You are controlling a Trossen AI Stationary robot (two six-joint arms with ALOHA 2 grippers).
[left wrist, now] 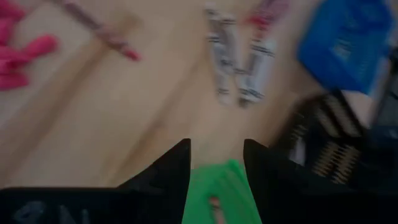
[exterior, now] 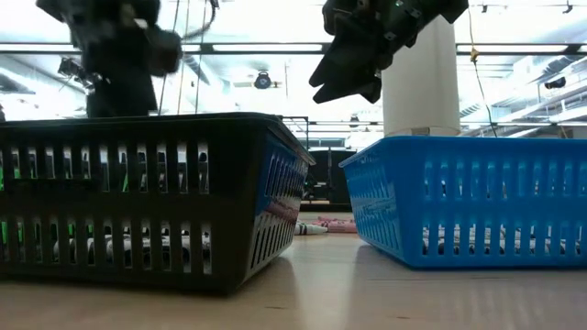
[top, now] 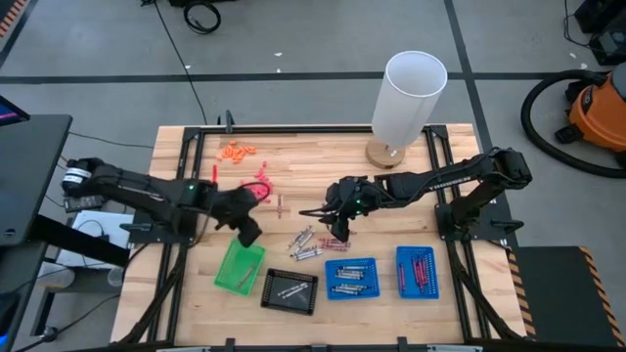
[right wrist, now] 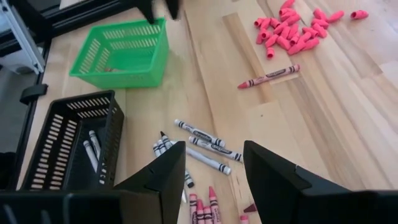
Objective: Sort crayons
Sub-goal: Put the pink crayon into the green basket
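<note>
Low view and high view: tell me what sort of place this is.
Probably a robotics lab or workshop: a wooden table on a bare grey floor with taped lines, an orange shop vacuum beside it, and long ceiling strip lights in the room behind.

Four cameras: one overhead, one at surface level, one on each wrist.

My overhead looks straight down on the whole surface (top: 196, 293); my low one peers level between the black tray (exterior: 147, 197) and blue tray (exterior: 477, 197). Each wrist camera looks past its own tool; both share the green tray (right wrist: 121, 53) and loose crayons (right wrist: 202, 143).

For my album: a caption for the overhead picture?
Two arms hover over loose crayons beside four trays, the left gripper above the green tray.
</note>
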